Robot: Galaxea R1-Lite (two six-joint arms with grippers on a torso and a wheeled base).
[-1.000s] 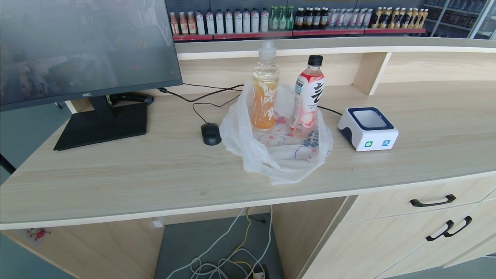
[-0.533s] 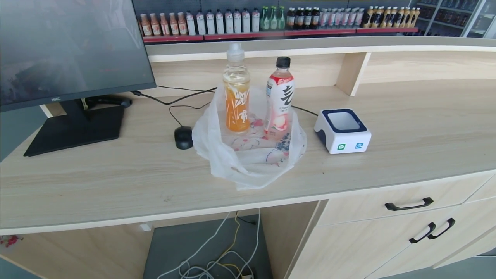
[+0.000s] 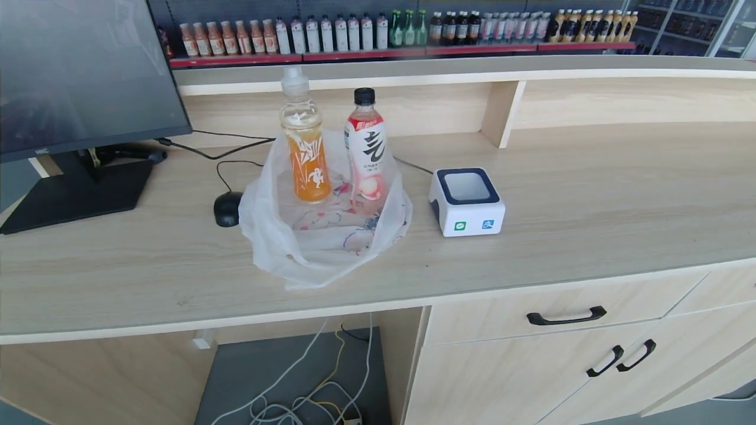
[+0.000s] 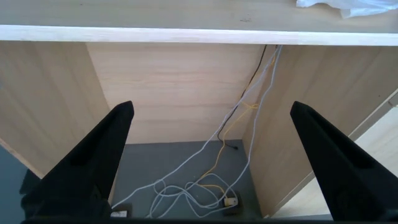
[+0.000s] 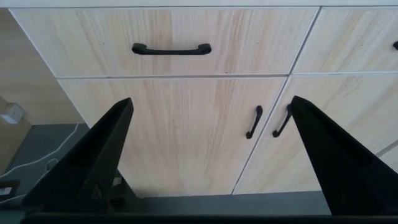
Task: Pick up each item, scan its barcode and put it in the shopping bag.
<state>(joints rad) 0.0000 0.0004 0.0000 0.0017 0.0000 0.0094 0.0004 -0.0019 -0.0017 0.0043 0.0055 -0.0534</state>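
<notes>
The orange bottle (image 3: 307, 159) and pink bottle (image 3: 367, 162) stand upright inside the shopping bag (image 3: 322, 251), so bagging looks done; the scanner (image 3: 466, 203) sits just beside the bag. Left hand (image 4: 211, 109) and right hand (image 5: 211, 106) hang released, empty, higher than the bag's table (image 3: 590, 195).

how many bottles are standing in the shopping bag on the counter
2. The orange drink bottle stands on the monitor side of the shopping bag; the pink-label bottle stands beside it, nearer the barcode scanner. None seems hidden.
</notes>
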